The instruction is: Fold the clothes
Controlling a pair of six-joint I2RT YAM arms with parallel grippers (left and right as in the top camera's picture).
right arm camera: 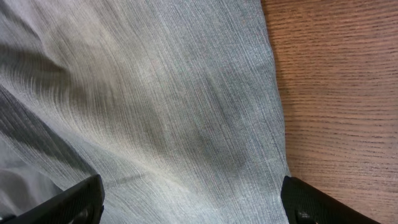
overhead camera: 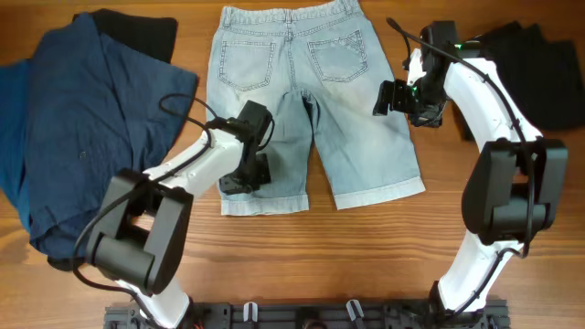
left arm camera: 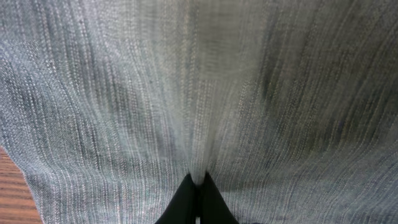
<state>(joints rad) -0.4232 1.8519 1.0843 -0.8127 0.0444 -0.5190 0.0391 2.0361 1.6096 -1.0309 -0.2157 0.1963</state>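
Note:
The light-blue denim shorts (overhead camera: 302, 100) lie flat, back pockets up, waistband at the far edge, legs pointing toward me. My left gripper (overhead camera: 245, 176) is down on the left leg near its hem; the left wrist view fills with denim (left arm camera: 199, 87), and the jaws (left arm camera: 198, 186) are shut on a pinched fold of it. My right gripper (overhead camera: 395, 98) hovers over the right leg's outer edge. In the right wrist view its jaws (right arm camera: 193, 199) are wide open, straddling the denim edge (right arm camera: 186, 112) with nothing held.
A dark blue garment (overhead camera: 82, 137) lies crumpled at the left over a black one (overhead camera: 146, 32). More black clothes (overhead camera: 539, 64) sit at the back right. Bare wood table (overhead camera: 366, 256) runs along the front, and shows beside the shorts in the right wrist view (right arm camera: 336, 93).

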